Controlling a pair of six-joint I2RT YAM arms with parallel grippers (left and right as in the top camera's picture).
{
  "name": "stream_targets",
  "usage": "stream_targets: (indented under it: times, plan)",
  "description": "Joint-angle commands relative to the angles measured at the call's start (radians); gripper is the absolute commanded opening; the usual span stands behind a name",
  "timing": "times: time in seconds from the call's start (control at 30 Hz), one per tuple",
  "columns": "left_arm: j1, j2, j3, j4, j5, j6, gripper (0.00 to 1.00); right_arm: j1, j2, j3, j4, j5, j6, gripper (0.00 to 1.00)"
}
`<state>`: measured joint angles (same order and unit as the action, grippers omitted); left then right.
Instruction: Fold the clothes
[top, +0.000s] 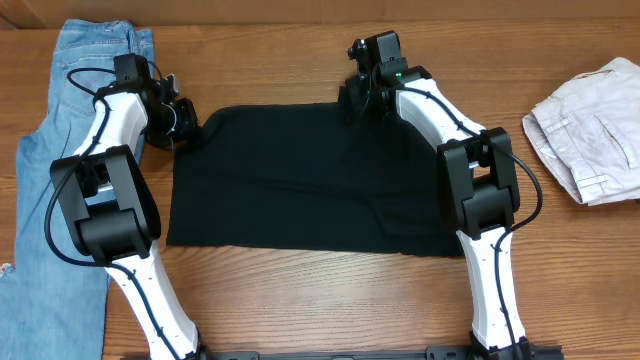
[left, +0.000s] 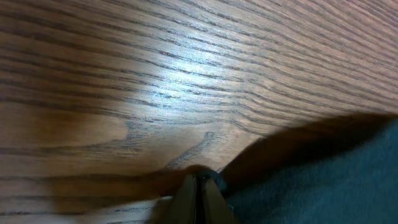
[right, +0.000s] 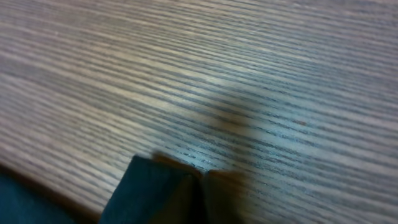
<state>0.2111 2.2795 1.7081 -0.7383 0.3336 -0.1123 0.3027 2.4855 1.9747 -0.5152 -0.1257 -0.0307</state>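
The black garment (top: 300, 180) lies flat on the wooden table as a wide rectangle, folded over. My left gripper (top: 185, 122) is at its far left corner, shut on the black fabric edge (left: 214, 180); dark cloth fills the lower right of the left wrist view (left: 323, 186). My right gripper (top: 352, 100) is at the far edge near the top right corner, shut on a corner of the black cloth (right: 155, 186). Its fingertips (right: 202, 180) are pressed together just above the tabletop. No white tag shows.
Light blue denim jeans (top: 70, 110) lie along the left side under the left arm. A pale beige-white folded garment (top: 590, 130) sits at the right edge. Bare wooden table (top: 320, 300) lies in front of the black garment.
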Motion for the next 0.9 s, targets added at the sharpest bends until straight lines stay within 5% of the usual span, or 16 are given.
stream_targets:
  times: [0.0, 0.27, 0.87]
  plan:
    - [-0.009, 0.001, -0.021, -0.016, -0.018, -0.007, 0.04, 0.006, 0.038, 0.009, -0.01, 0.009, 0.011, 0.04]
    - [-0.009, -0.098, 0.043, -0.021, -0.018, -0.002, 0.04, -0.016, -0.165, 0.011, -0.019, 0.254, 0.066, 0.04]
    - [-0.009, -0.332, 0.047, -0.218, -0.027, 0.001, 0.04, -0.073, -0.464, 0.011, -0.352, 0.335, 0.068, 0.04]
